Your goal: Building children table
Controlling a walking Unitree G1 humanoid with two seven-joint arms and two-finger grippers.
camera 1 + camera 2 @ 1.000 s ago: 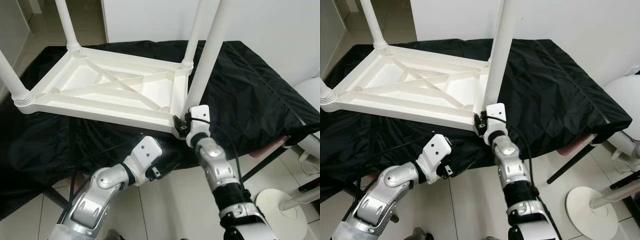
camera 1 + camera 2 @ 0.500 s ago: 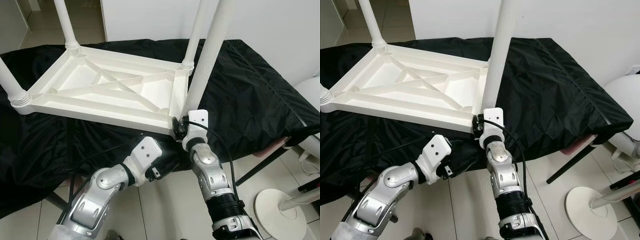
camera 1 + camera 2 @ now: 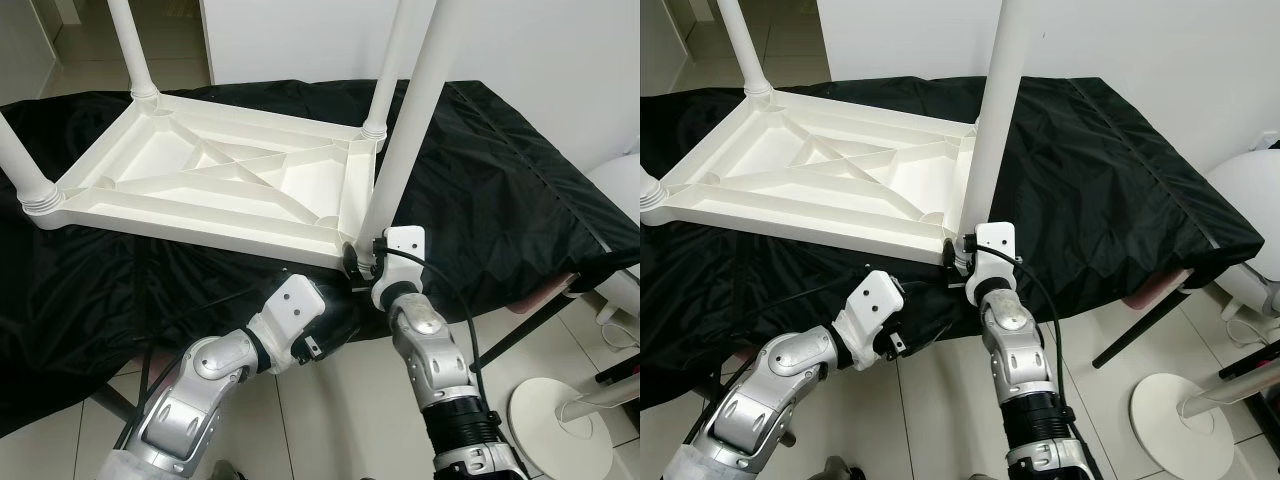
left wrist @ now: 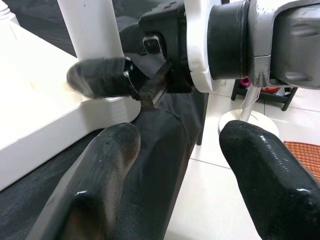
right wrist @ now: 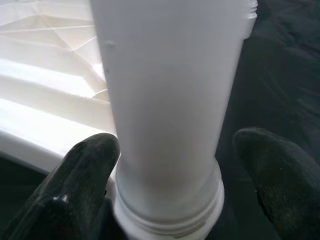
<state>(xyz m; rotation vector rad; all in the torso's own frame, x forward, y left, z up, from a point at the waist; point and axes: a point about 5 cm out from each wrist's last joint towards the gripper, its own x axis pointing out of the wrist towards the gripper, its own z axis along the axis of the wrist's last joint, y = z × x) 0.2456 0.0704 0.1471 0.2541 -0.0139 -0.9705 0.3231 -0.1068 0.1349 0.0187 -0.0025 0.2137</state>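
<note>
A desk (image 3: 520,200) draped in a crinkled black cloth (image 3: 90,290) spans the middle of the left eye frame, standing on a floor (image 3: 330,400) of pale square tiles, with a plain white wall (image 3: 560,70) across the upper right. No writing or brand mark can be read anywhere. The children table (image 3: 215,185), white plastic with crossed ribs, lies upside down on the cloth in the upper left and centre; three of its legs rise out of the top of the frame from the far and left corners, and a fourth leg (image 3: 405,130) stands at the near right corner, close to the desk's front edge. The right end effector (image 5: 175,175) sits at the base of that fourth leg, its black fingers (image 5: 82,175) spread to either side of the threaded collar; whether they press on it cannot be told. The left end effector (image 4: 175,165) hangs just above the desk's front edge, left of the right one, its fingers apart and holding nothing. At the lower right of the frame a round white stand base (image 3: 560,425) rests on the tiles, and a rounded white object (image 3: 618,190) shows at the right edge.
</note>
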